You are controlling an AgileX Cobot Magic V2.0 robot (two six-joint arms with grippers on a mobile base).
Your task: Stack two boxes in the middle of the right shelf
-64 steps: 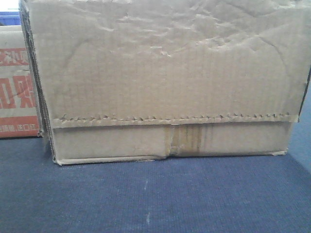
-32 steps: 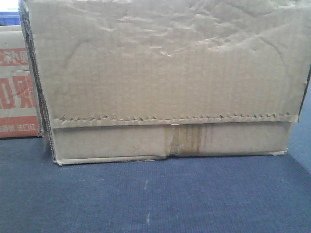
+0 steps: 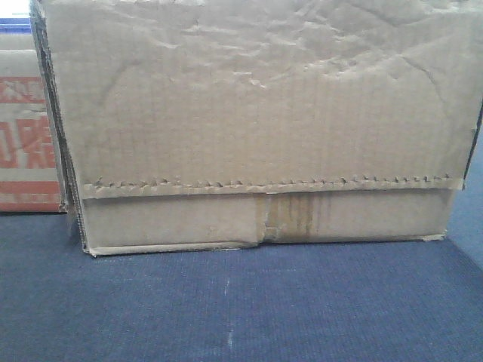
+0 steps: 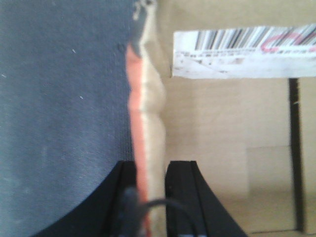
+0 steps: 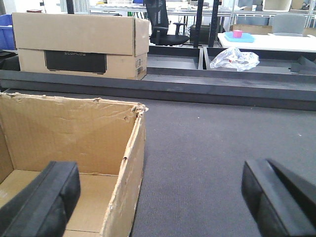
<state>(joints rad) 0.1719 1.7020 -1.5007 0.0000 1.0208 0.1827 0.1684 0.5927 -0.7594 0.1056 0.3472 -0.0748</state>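
Observation:
A large plain brown box (image 3: 256, 136) with a jagged tape edge fills the front view, standing on blue-grey carpet. To its left a second box (image 3: 26, 128) with red print shows only in part. In the left wrist view my left gripper (image 4: 150, 170) is shut on a red-faced cardboard wall (image 4: 145, 103) of an open box, one black finger on each side. My right gripper (image 5: 163, 197) is wide open astride the torn wall (image 5: 131, 173) of an open brown box. Its left finger is inside and its right finger is over the carpet. The shelf is out of view.
Beyond a dark rail (image 5: 197, 84) stands another carton with a black label (image 5: 79, 44). Grey trays hold a crumpled plastic bag (image 5: 234, 58). A blue bin (image 5: 6, 29), an office chair (image 5: 165, 24) and a white table with a blue tray (image 5: 239, 35) lie further back.
The red-printed box at the left has shifted slightly to the left, so its print sits differently at the frame edge. The big brown box has not moved.

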